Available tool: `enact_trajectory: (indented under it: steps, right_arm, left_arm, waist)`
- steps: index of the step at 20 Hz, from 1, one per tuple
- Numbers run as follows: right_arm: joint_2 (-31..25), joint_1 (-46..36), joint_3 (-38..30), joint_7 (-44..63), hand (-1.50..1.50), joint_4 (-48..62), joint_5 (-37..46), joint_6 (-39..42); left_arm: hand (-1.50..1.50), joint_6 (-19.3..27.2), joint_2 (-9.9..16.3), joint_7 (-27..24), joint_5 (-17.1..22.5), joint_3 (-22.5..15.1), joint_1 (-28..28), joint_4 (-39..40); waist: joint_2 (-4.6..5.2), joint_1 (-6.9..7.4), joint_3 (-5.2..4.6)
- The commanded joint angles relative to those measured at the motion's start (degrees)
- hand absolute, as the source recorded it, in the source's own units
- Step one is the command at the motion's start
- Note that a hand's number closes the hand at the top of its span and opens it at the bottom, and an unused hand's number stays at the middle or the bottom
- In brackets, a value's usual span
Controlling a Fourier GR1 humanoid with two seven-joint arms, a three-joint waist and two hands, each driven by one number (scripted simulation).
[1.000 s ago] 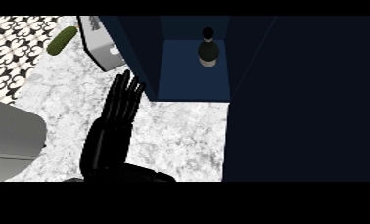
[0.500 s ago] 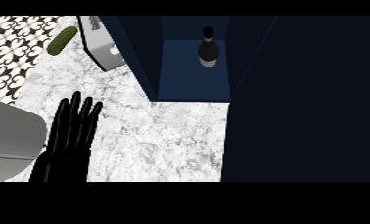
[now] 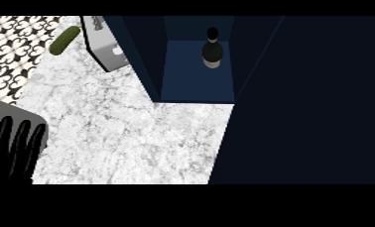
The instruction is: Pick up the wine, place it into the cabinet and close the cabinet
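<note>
The wine bottle [image 3: 212, 50], dark with a pale label band, stands upright on the blue floor of the dark navy cabinet [image 3: 198, 80]. A large dark panel, the cabinet's door [image 3: 307, 102], fills the right side of the head view. My left hand [image 3: 21, 149] shows at the lower left edge with its fingers straight and pointing up, far from the bottle and holding nothing. My right hand does not appear in this view.
A green cucumber [image 3: 64, 40] lies at the upper left beside a grey box-like appliance [image 3: 108, 52]. Patterned black-and-white tiles [image 3: 22, 47] run along the left. A white marble counter [image 3: 124, 132] spreads across the middle. A grey object [image 3: 26, 117] sits behind my left hand.
My left hand has drawn back from the counter's middle toward the lower left edge. The bottle in the cabinet has not moved.
</note>
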Motion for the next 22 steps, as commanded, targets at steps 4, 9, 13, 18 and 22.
enact_trajectory:
  steps: [4, 9, 13, 18, 22]
  right_arm:
    - [5.5, -6.0, 16.2, 5.5, 1.50, -2.9, 13.8, -9.3]
    - [5.6, -19.4, 20.9, 7.2, 1.50, 4.4, 18.7, -19.1]
    - [5.6, -28.3, 23.7, 6.9, 1.50, 10.3, 22.2, -25.8]
    - [5.6, -42.0, 20.5, 7.3, 1.50, 20.8, 18.4, -37.3]
    - [5.6, -50.9, 11.4, 4.0, 1.50, 31.5, 14.7, -34.8]
  left_arm:
    - [-1.50, -8.5, 4.2, -0.3, 5.5, 11.5, 9.3, -1.8]
    - [-1.50, -15.7, 5.1, -0.8, 9.1, 18.6, 12.9, -1.4]
    - [-1.50, -21.3, 4.9, -1.4, 9.8, 22.6, 14.3, 2.5]
    - [-1.50, -26.0, 5.7, 1.4, 14.2, 28.3, 17.4, 1.1]
    - [-1.50, -25.9, 4.4, 3.0, 13.6, 29.4, 18.0, -1.0]
  waist:
    - [-0.10, -0.12, -0.04]
    - [0.02, 0.68, -0.10]
    - [0.08, 0.28, -0.09]
    - [0.12, 0.98, -0.04]
    - [0.33, 0.89, 0.03]
